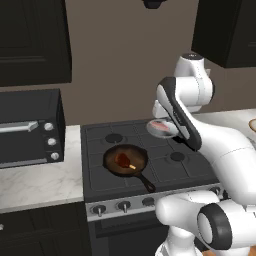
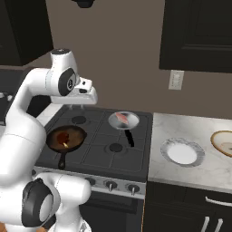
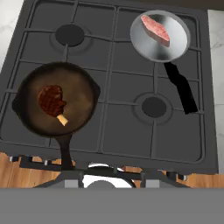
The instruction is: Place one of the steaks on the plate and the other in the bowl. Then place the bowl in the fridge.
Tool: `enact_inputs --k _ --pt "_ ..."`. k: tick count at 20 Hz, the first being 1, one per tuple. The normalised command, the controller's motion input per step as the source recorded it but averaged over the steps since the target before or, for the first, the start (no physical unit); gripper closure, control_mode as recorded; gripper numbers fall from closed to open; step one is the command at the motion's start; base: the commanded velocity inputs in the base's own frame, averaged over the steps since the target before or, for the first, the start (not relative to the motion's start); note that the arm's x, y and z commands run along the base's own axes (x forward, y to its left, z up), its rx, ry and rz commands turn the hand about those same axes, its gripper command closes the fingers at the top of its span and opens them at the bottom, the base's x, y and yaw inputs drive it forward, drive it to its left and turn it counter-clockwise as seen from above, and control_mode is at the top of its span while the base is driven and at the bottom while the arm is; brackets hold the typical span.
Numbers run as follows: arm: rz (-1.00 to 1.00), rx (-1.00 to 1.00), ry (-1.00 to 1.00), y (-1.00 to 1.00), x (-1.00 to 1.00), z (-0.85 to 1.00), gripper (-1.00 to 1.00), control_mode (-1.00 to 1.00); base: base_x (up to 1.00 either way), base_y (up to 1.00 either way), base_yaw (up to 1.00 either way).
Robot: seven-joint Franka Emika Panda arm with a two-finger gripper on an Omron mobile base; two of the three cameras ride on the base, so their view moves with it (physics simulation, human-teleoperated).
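Still cooking-side: reddish-brown steak with pale streak (image 3: 52,100) lying in the black cast-iron skillet (image 3: 83,83) at front left of the stove, pinkish marbled steak (image 3: 155,29) in the shiny silver pan (image 3: 175,48) behind. White round plate (image 2: 181,152) and beige-cream bowl (image 2: 224,142) waiting on the marble surface (image 2: 181,127). Raised high above the stove for an overview; hand's spread impossible to tell.

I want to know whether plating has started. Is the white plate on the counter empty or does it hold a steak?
Empty. The plate shows a bare white centre; one steak lies in the black skillet, the other steak in the silver pan.
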Motion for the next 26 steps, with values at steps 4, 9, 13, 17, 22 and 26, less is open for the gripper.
enact_inputs --k 4,9,13,17,22,26 --pt "0.03 0.0 -0.06 -0.21 0.0 -0.03 -1.0 -1.0 0.0 0.0 0.0" --pt "0.03 0.0 -0.08 -0.44 0.07 -0.21 -1.0 -1.0 0.0 0.0 0.0" --pt "0.06 0.0 -0.06 -0.49 0.15 -0.19 -1.0 -1.0 0.0 0.0 0.0" --pt "0.08 0.0 -0.09 -0.44 0.2 -0.15 -1.0 -1.0 0.0 0.0 0.0" --pt "0.07 0.0 -0.01 -0.38 0.26 -0.15 -1.0 -1.0 0.0 0.0 0.0" --pt "0.02 0.0 0.0 -0.23 0.48 -0.22 -1.0 -1.0 0.0 0.0 0.0"
